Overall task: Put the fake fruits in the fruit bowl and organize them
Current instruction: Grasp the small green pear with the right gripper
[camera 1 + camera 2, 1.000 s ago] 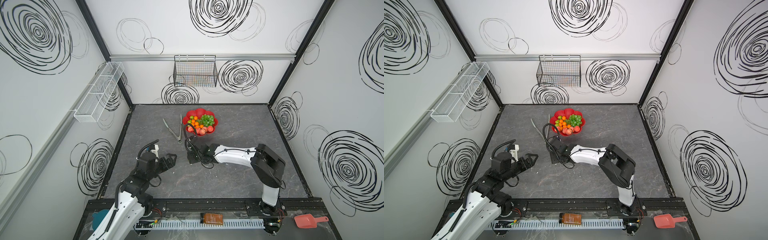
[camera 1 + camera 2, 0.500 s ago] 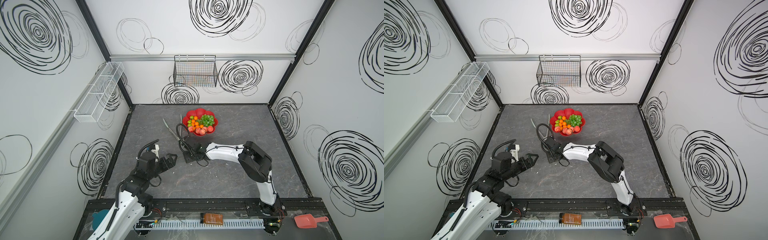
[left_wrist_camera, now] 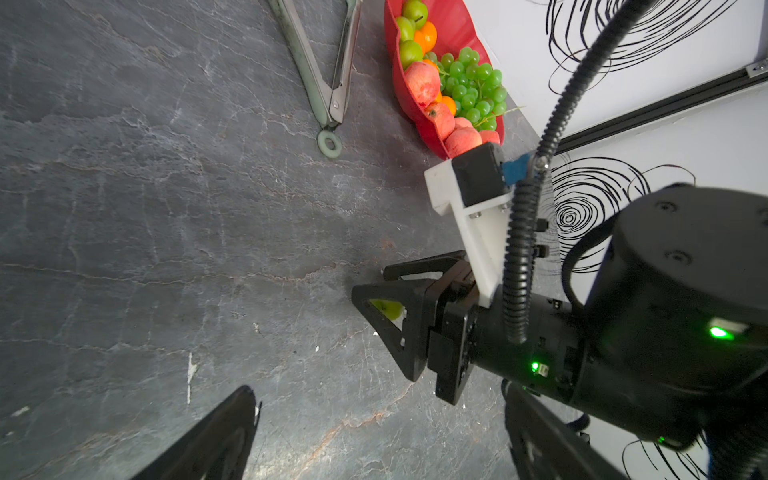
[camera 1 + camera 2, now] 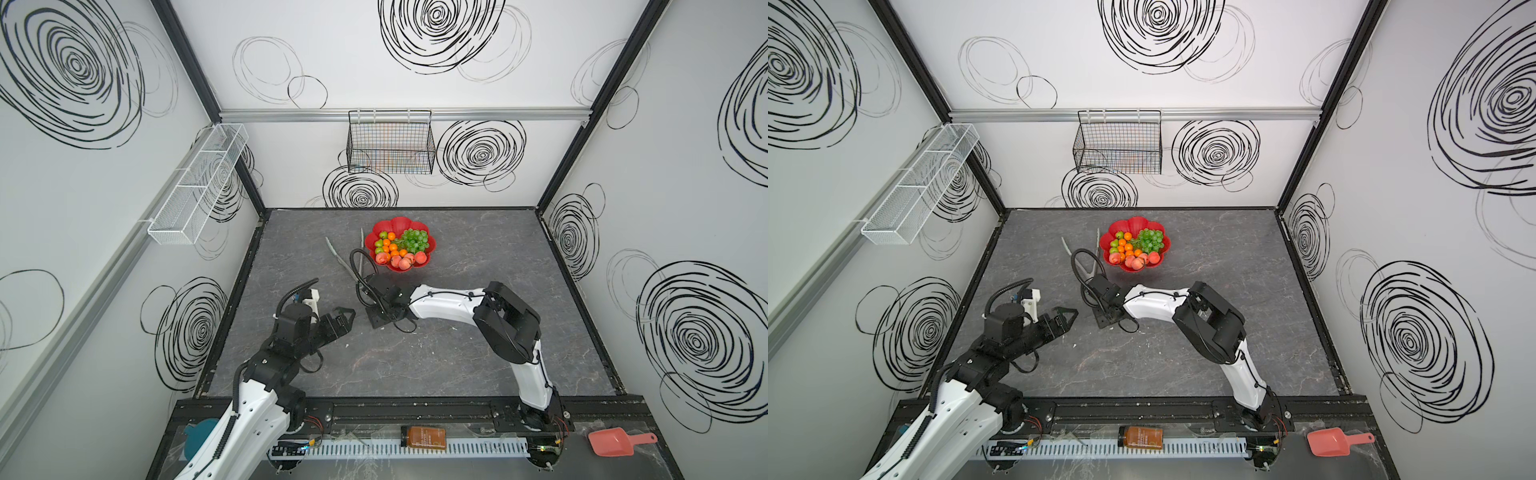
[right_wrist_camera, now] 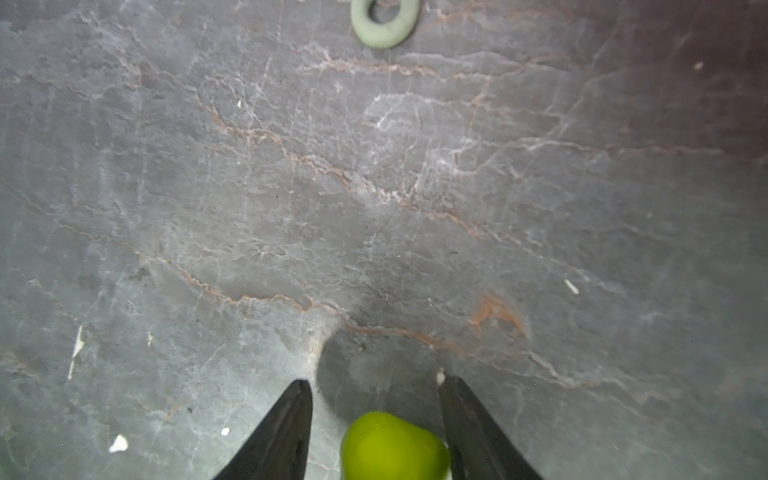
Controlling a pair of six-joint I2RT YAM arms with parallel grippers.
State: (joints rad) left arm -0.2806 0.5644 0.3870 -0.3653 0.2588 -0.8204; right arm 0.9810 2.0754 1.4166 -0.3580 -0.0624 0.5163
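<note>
At the counter's (image 4: pixel 457 357) middle, the right end effector (image 5: pixel 374 382) stands apart around a green pear (image 5: pixel 395 446); the left end effector (image 4: pixel 348 321) gapes empty.

Overall light: you have bright, even, diffuse light in both top views; the white walls (image 4: pixel 415 83) show no hard shadows.
Shadows: in your right wrist view a soft dark patch sits on the table (image 5: pixel 374 208) just beyond the pear (image 5: pixel 395 446).
Glare: small highlights on the grapes (image 3: pixel 473 87); the green lamp (image 3: pixel 717 332) blooms.
Focus: your pear is blurred, too near the lens; the table veins stay sharp.
Edges: the top views bow the frame bars; one right wrist corner darkens reddish.
</note>
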